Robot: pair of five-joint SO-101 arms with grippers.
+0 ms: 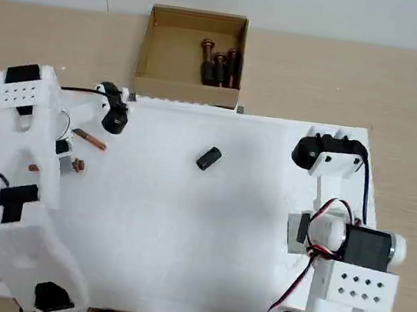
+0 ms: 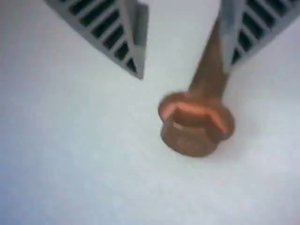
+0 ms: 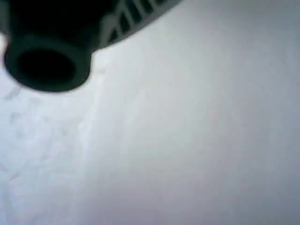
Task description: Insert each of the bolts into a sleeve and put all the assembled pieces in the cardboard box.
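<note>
L claw point(image 2: 183, 70) spread over bolt point(image 2: 197, 124); shank runs along one finger, head past fingertips. R claw point(image 3: 61, 28) pinching sleeve point(image 3: 47, 65).

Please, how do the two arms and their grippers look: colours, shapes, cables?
Both arms, left arm and right arm, are blocky white plastic shells with black motors at the joints; red, black and white cables loop alongside. Small hole grids mark their housings. The left gripper has grey, ribbed, tapering fingers.
</note>
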